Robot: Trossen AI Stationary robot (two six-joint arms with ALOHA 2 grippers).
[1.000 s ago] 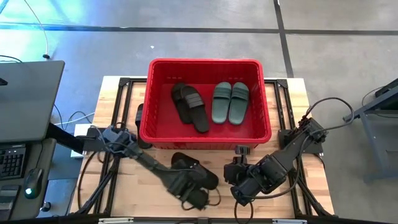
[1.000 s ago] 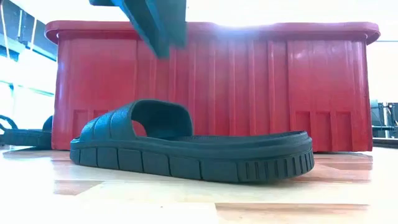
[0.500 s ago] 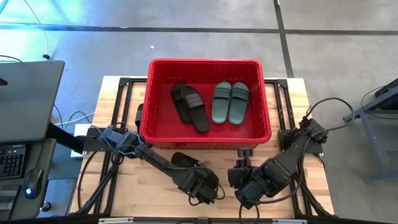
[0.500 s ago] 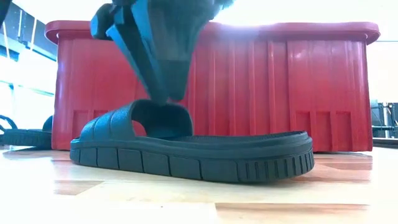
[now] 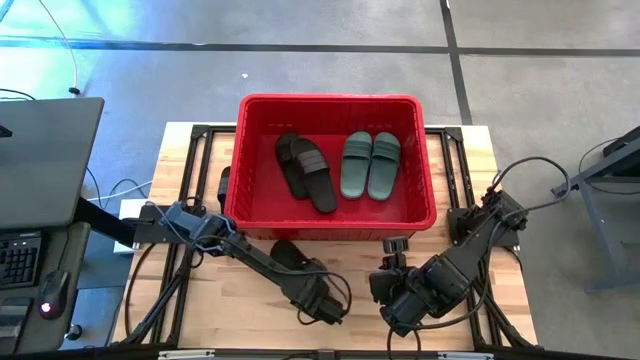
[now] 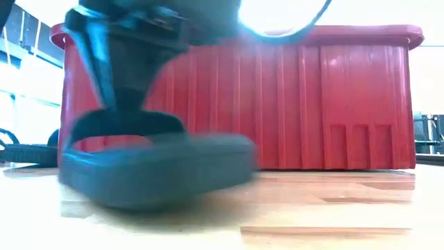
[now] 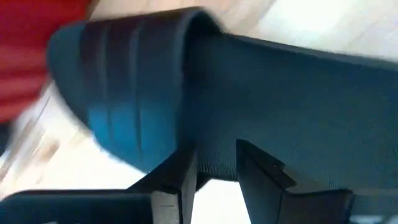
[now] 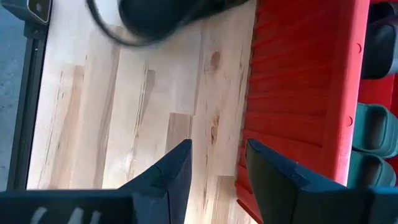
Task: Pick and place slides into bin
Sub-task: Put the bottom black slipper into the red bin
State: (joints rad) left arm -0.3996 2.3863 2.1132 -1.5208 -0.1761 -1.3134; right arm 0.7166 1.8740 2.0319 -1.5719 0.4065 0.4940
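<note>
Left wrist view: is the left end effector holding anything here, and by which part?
No. The left end effector is part open, pushing a black slide at the edge of its sole, beside the ribbed strap. The right end effector is open and empty.

The left gripper (image 5: 322,303), which hung above the table a second ago, is now down at the black slide (image 6: 156,167) in front of the bin (image 6: 333,104); the slide has shifted and tipped (blurred in the low view), fingers (image 7: 180,180) at its edge.
</note>
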